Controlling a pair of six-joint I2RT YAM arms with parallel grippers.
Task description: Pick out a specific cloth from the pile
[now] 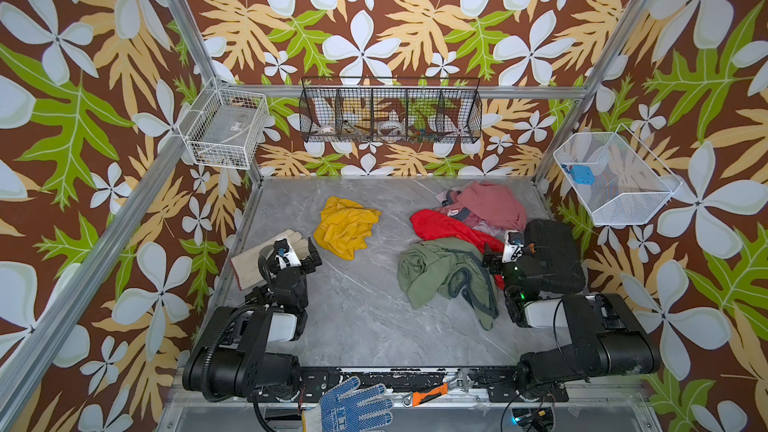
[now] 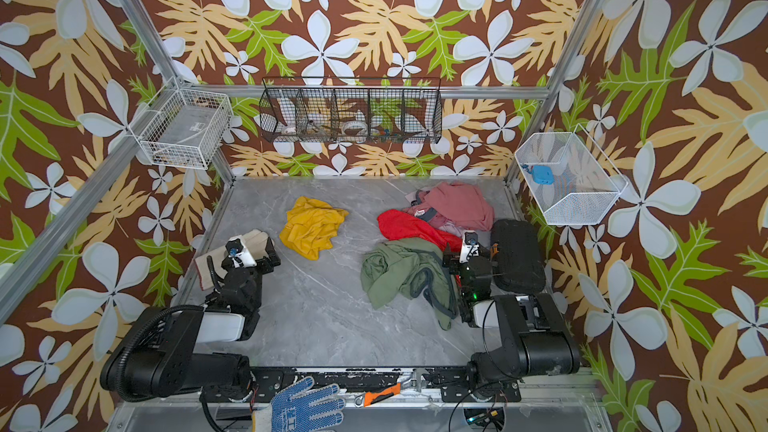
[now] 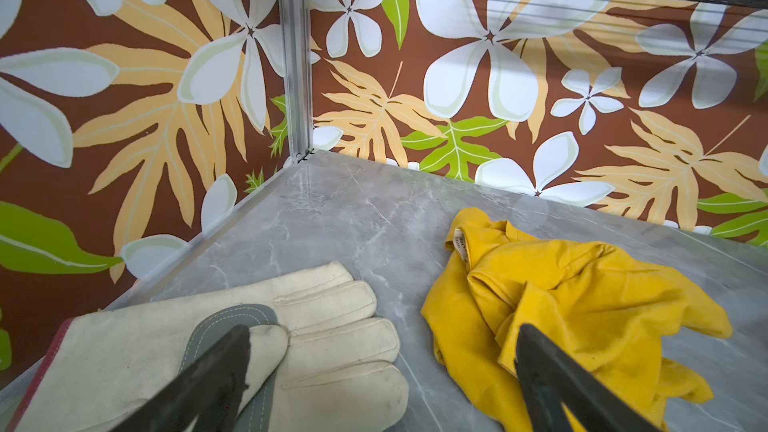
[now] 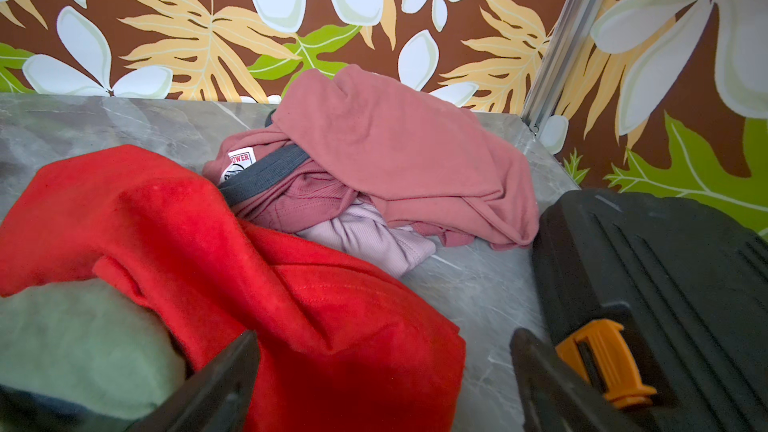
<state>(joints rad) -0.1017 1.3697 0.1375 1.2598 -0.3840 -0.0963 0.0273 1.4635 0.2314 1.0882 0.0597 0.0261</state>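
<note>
Grippers: left gripper [image 3: 384,336] wide, empty, above the work glove [image 3: 328,305]; right gripper [image 4: 382,338] wide, empty, over the red cloth [image 4: 291,284] | cloth [image 1: 345,226] crumpled alone on the counter [image 1: 353,309], well apart from the pile [image 1: 457,251] | you probably have it separated; if regrasping, pinch a raised fold, avoid the glove.

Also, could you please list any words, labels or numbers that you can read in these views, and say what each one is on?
"OWER" in red capitals, first letter unclear: on the white neck label of the dusty pink garment.
The small tag on the yellow cloth: print too small to read.
The white mark on the blue dotted glove: too blurred to read.
Nothing else is legible.
</note>
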